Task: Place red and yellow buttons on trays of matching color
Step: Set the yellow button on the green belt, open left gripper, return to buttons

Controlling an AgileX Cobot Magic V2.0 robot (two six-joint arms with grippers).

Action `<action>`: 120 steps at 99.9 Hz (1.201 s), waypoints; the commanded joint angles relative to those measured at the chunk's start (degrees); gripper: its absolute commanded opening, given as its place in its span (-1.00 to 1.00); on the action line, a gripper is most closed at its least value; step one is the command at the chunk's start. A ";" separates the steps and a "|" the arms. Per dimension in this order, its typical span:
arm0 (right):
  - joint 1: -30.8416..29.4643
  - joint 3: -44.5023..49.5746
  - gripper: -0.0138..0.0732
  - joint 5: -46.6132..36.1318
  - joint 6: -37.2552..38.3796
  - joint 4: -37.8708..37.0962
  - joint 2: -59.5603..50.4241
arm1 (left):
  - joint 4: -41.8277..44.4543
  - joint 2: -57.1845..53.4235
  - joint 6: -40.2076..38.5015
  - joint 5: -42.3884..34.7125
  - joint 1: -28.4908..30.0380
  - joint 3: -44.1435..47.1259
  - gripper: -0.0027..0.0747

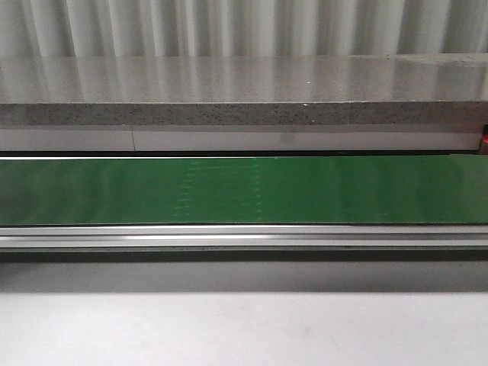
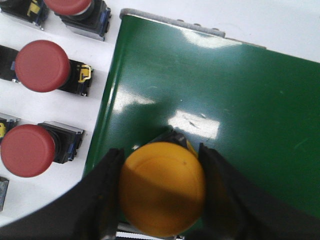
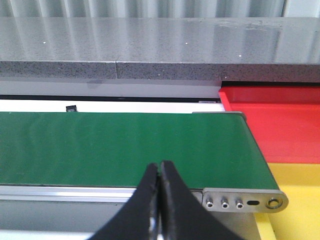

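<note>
The robot's left hand is gripping a yellow button by its domed cap, its two dark fingers pressing in from either side, and is holding it over one end of the green conveyor belt. Whether the button's base is touching the belt or hanging just above it cannot be told from the left wrist view. Beside that end of the belt, several red buttons are lying on the white bench, waiting their turn.

At the belt's other end, the right hand is hovering with its fingertips pressed together and nothing between them. Just past the belt's metal end plate, the red tray and the yellow tray are sitting side by side. In the front view, the middle stretch of belt is showing no buttons at all.

The step in hand appears to be setting the yellow button down on the belt for the far arm to sort. Doing it well is likely calling for lowering until the base is resting flat, well inside the belt's edge, then parting the fingers evenly so the smooth cap is not dragged or tipped. A lopsided release could topple the top-heavy button or nudge it off the near edge toward the red ones.
</note>
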 commanded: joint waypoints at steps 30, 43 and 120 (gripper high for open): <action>0.05 0.03 -0.84 -4.81 -0.35 -0.32 -0.90 | -0.55 -0.69 0.97 -0.76 -0.48 -1.99 0.54; 0.05 0.03 -0.84 -4.81 -0.35 -0.32 -0.90 | -0.72 -1.19 3.31 -0.38 -1.61 -1.99 0.81; 0.05 0.03 -0.84 -4.81 -0.35 -0.32 -0.90 | 5.16 -14.97 -0.89 2.14 14.40 5.32 0.80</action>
